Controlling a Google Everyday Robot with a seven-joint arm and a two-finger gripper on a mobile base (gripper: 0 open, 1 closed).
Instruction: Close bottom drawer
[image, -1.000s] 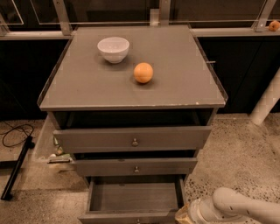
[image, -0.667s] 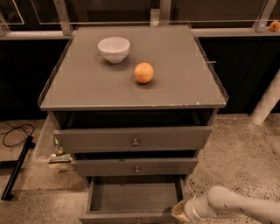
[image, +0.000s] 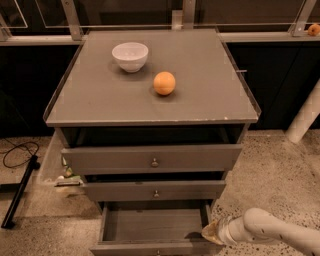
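The grey wooden chest (image: 150, 107) stands in the middle of the camera view with three knobbed drawers. The bottom drawer (image: 152, 227) is pulled far out, its plain grey box open to view and its front cut off by the lower frame edge. The two drawers above it stick out a little. My gripper (image: 210, 232) comes in from the lower right on a white arm (image: 270, 232) and sits at the right side of the bottom drawer, close to its front corner.
A white bowl (image: 130, 56) and an orange (image: 164, 83) sit on the chest top. A black cable and stand (image: 20, 175) lie on the floor at the left. A white post (image: 305, 117) stands at the right. Speckled floor surrounds the chest.
My gripper has moved a little along the drawer's right side, still close to its right front corner. The bottom drawer has not visibly moved.
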